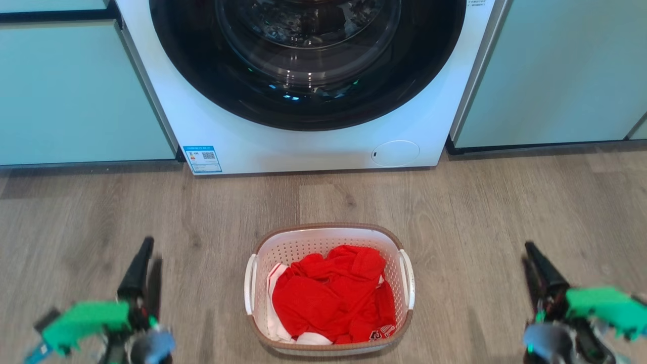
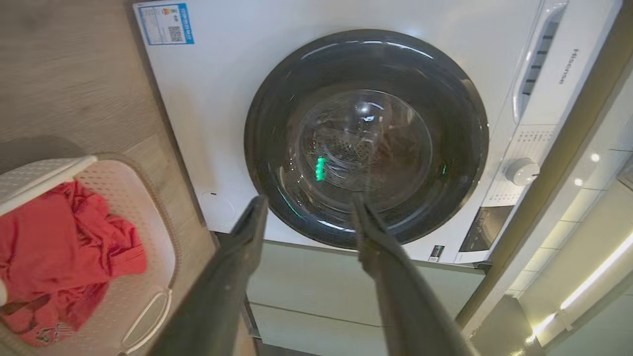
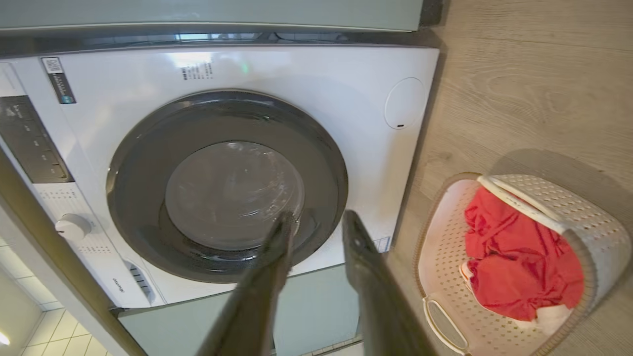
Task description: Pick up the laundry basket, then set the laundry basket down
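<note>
Two side handles (image 1: 407,284) look the surest holds on the basket (image 1: 323,227), likely light, stiff plastic with soft red clothes (image 1: 328,298), resting between the left gripper (image 2: 306,200) and right gripper (image 3: 316,217), both open, empty, well apart from it.

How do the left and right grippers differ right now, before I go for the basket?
The left gripper has its jaws wider apart than the right gripper. The left gripper sits left of the laundry basket, the right gripper right of it. Both are open, empty, clear of it and aimed at the washing machine.
</note>
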